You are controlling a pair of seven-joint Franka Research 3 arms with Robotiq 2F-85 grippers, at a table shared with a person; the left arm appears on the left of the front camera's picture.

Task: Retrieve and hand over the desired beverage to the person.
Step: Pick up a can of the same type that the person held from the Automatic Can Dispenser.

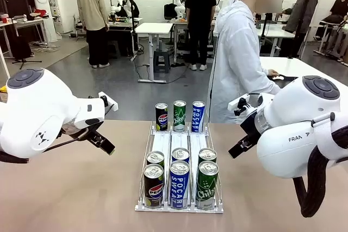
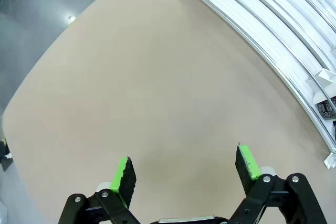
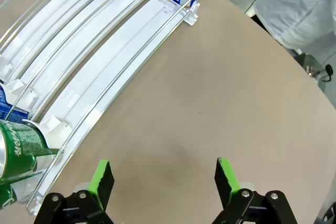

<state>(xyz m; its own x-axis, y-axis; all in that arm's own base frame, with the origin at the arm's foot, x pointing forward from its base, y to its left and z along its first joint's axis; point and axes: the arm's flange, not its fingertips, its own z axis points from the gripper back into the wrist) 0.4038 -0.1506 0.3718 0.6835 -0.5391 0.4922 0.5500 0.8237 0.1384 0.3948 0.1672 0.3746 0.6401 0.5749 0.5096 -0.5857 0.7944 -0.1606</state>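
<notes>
Nine cans (image 1: 179, 184) stand in the rack (image 1: 161, 144), between the left gripper (image 2: 181, 174) and right gripper (image 3: 164, 179), both spread wide and empty. The person (image 1: 236, 58) stands turned sideways, signalling nothing, so a wrong pick seems likely; tight packing risks toppling neighbours.

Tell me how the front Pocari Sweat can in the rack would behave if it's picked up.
The front Pocari Sweat can is tall and slim, so a high push would probably tip it. Its glossy wall looks smooth, likely slippery, and may dent if squeezed. Standing close between the Pepsi can and green can, it likely must lift straight up.
</notes>
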